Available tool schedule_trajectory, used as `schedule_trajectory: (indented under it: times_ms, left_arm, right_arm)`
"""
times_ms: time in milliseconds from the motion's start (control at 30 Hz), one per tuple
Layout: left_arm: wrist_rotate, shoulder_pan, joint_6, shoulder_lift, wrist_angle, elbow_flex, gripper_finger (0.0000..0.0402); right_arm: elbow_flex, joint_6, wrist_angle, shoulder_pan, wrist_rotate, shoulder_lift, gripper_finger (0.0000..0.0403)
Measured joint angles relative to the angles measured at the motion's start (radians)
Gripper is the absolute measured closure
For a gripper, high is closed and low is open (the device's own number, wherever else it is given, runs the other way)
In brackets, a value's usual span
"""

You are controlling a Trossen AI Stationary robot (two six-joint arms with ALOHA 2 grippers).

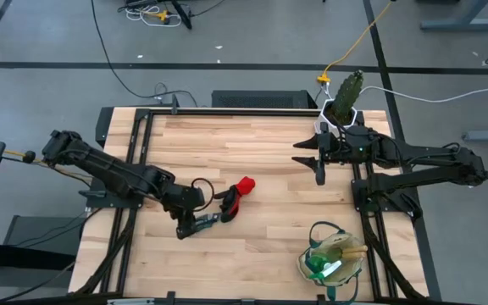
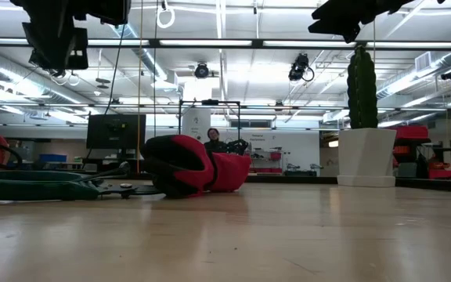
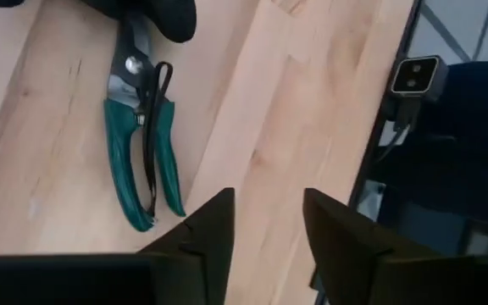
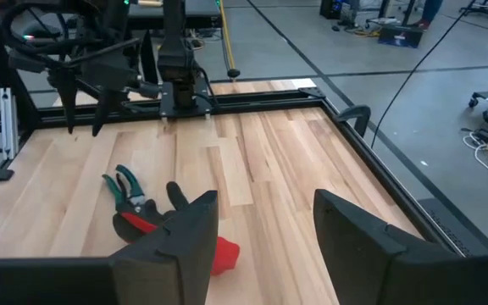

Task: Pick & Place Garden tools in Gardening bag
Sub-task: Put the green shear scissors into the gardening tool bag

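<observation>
Left gripper (image 1: 179,235) sits lower left of centre in the high view, just beside the green-handled metal pruners (image 1: 207,222). In the left wrist view its two dark fingers (image 3: 214,229) stand apart w/ bare wood between them, nothing held; the pruners (image 3: 140,144) lie flat on the light wooden slat table (image 1: 269,161), handles toward the fingers, blade end by the glove.

Red-and-black glove (image 1: 237,193) lies crumpled at mid-frame in the high view, touching the pruners' blade end. In the low view the glove (image 2: 190,163) is left of centre.

Round beige canvas bag w/ dark green trim (image 1: 333,258) stands lower right in the high view, well apart from glove & pruners; a wooden handle and green-white item show inside.

Right gripper (image 1: 318,169) waits upper right of centre, fingers (image 4: 180,237) released, empty. Green cactus in white pot (image 1: 346,97) sits at the table's upper-right edge.
</observation>
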Motion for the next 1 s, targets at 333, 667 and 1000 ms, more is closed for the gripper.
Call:
schedule_trajectory:
  times_ms: [333,667,1000]
  left_arm:
    - [0.003,0.055,0.074,0.0,-0.005,0.03,0.0234]
    - [-0.042,0.047,0.183,0.076,-0.122,0.03,0.0252]
    - [-0.019,0.046,0.145,0.223,-0.132,0.03,0.0264]
  right_arm:
    - [0.0,0.0,0.0,0.0,-0.003,0.0,0.0206]
    - [0.0,-0.001,-0.01,0.0,-0.003,0.001,0.0206]
    - [-0.001,-0.008,-0.024,0.0,-0.003,0.026,0.0206]
